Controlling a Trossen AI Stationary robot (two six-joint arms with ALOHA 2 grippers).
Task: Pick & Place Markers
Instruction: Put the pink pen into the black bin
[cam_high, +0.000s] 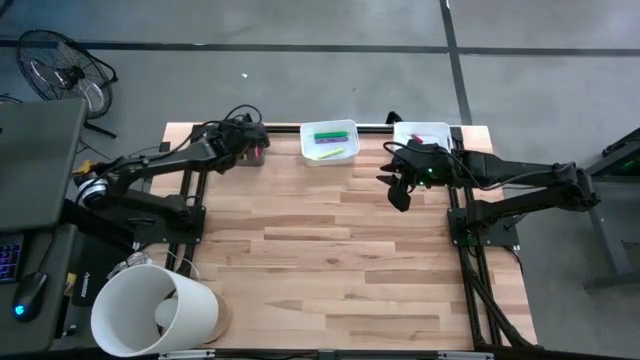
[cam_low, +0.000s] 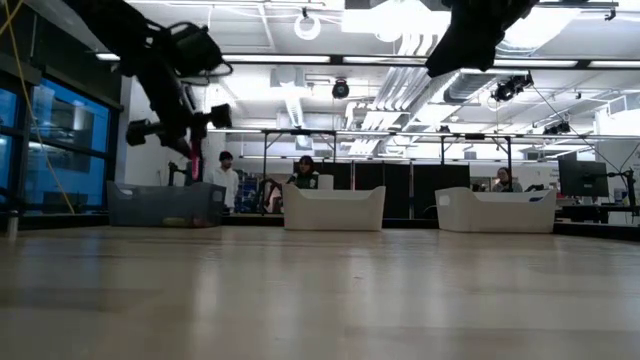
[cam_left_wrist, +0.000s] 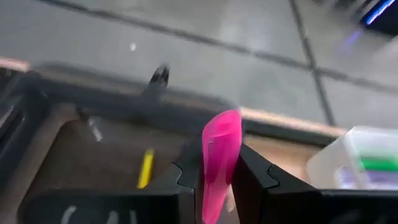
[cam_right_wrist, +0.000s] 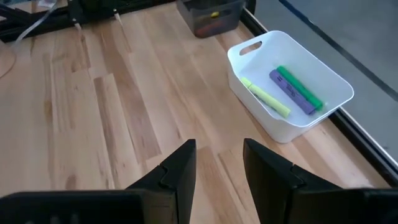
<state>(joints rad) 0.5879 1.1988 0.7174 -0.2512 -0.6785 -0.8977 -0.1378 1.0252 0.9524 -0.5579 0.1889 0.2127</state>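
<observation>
My left gripper (cam_left_wrist: 219, 163) is at the table's far left, above a dark bin (cam_high: 250, 157), shut on a pink marker (cam_left_wrist: 219, 155). A yellow marker (cam_left_wrist: 146, 168) lies in that bin (cam_left_wrist: 93, 155). The middle white tray (cam_high: 329, 142) holds a green (cam_right_wrist: 301, 87), a purple (cam_right_wrist: 291, 92) and a yellow-green marker (cam_right_wrist: 266, 98) lying flat on its floor. My right gripper (cam_right_wrist: 219, 165) is open and holds nothing. It hovers over bare wood to the right of that tray, in front of a second white tray (cam_high: 420, 133). My left gripper pinches the pink marker between its two fingers (cam_left_wrist: 186, 177). The marker lies along the fingers, and its free end (cam_left_wrist: 222, 124) sticks out past the fingertips. In the low view the marker (cam_low: 194, 160) hangs roughly upright, lifted clear above the dark bin (cam_low: 165, 205).
A large white cylinder (cam_high: 155, 310) lies on its side at the table's near left corner. The wood (cam_high: 330, 270) spreads between the trays and the near edge. People stand in the room behind the table in the low view. A fan (cam_high: 60, 70) stands on the floor beyond the left side.
</observation>
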